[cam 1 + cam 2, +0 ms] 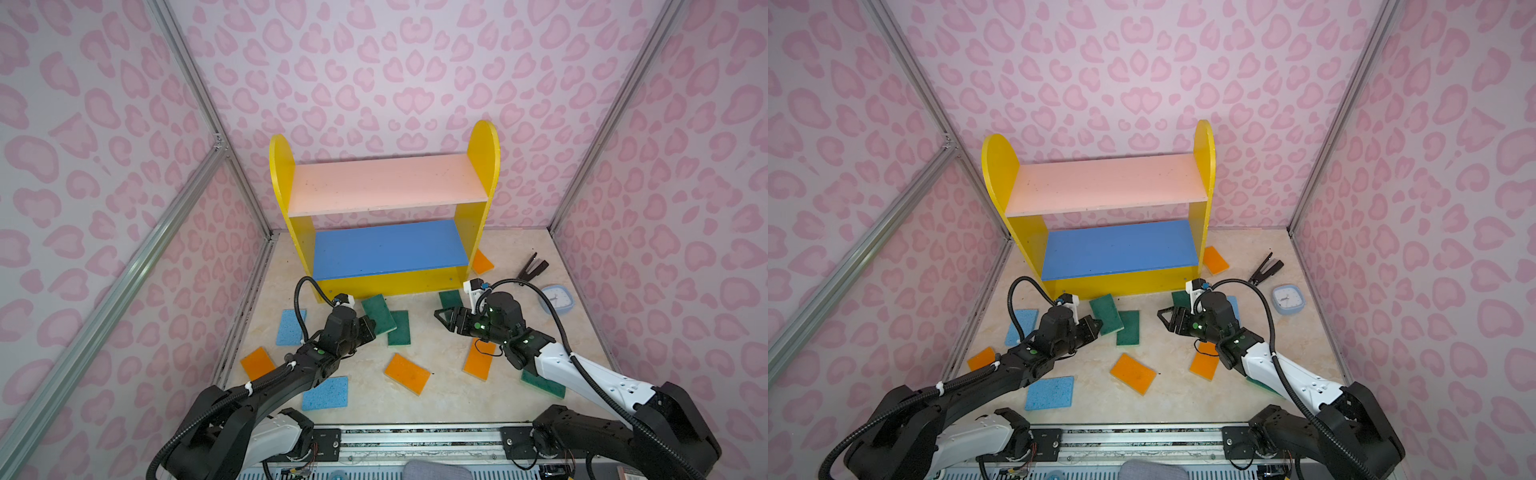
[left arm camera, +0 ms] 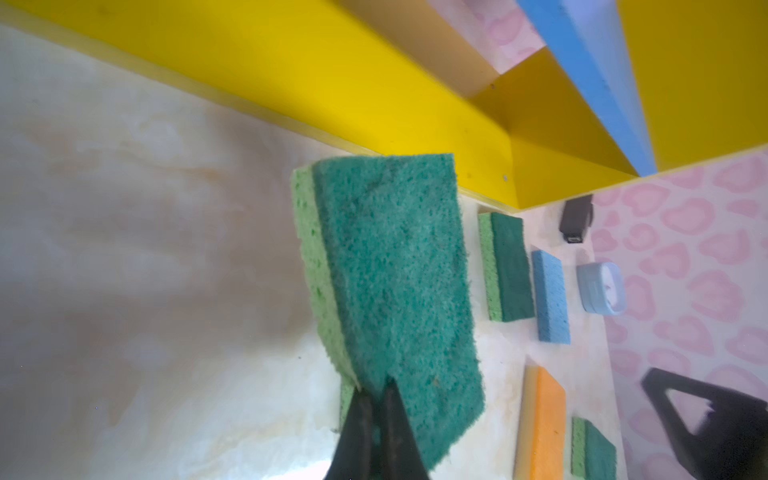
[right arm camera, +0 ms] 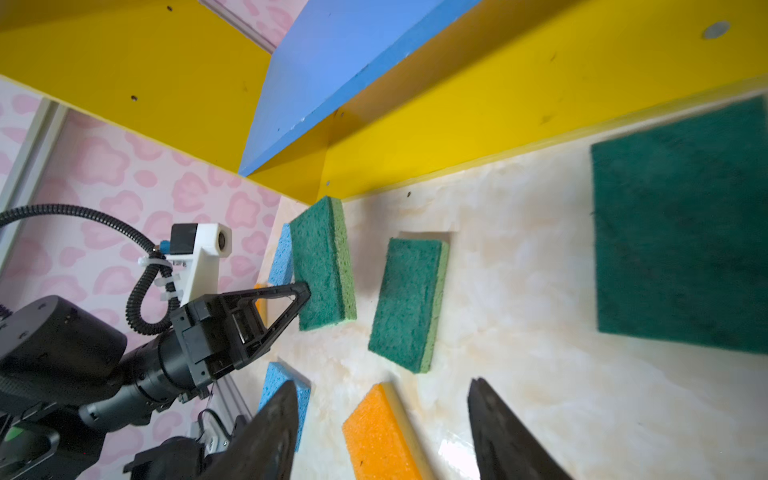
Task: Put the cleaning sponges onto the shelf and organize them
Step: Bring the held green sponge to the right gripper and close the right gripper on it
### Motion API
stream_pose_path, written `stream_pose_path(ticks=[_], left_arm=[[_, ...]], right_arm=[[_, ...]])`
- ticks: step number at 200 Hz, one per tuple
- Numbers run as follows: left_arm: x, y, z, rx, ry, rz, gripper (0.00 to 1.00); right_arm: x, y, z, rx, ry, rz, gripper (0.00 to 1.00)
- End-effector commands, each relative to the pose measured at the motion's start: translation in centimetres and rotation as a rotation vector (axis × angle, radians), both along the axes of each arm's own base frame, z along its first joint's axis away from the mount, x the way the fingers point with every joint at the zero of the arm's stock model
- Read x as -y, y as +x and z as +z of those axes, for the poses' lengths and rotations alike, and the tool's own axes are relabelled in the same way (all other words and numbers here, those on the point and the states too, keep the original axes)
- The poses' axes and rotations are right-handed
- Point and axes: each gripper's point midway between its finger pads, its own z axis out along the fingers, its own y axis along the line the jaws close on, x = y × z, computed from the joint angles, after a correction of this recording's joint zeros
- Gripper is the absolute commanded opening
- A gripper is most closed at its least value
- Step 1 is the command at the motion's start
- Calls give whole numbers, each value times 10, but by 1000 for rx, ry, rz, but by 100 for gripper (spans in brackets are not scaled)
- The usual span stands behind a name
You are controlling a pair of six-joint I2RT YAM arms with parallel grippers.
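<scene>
Lifting step of a first placement, by my reading: left end effector point(image 2: 374, 392) clamped on one long side of a green sponge point(image 2: 390, 291); sponge clear of the surface point(image 1: 449, 399), just in front of the shelf's yellow base, left of its middle; shelf point(image 1: 482, 158) stands at the surface's far edge; pink board point(image 1: 386, 187) and blue board point(image 1: 386, 249) both bare, nothing stowed yet. Right end effector point(image 1: 444, 320) has its jaws apart and holds nothing, hovering near a second green sponge point(image 1: 451, 299) that lies by the shelf's right front corner; contact cannot be told. An orange sponge point(image 1: 407, 373) and a blue sponge point(image 1: 325, 392) lie toward the near edge, others scattered between. Next move, as I judge: bring the held sponge above a board's front lip, carry it in level, release it flat; pinched at one side only, it may droop or twist.
</scene>
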Motion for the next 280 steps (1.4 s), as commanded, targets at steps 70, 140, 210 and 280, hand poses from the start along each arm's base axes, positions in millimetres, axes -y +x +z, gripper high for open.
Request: stream_pose_path(ticks=[70,140,210,280], left_arm=[[28,-5,41,34,-122,-128,4],[39,-2,63,51,-181,-156,4],[47,-5,70,48,-212,-203,4],[51,-6,64,21,-213,-217,4]], right_arm=[[-57,-14,8,1,82,161,47],[-79,-13,4,-13,88,209,48],[-80,-8,5,-2,99,195,46],[-80,-1,12,20,100,178,25]])
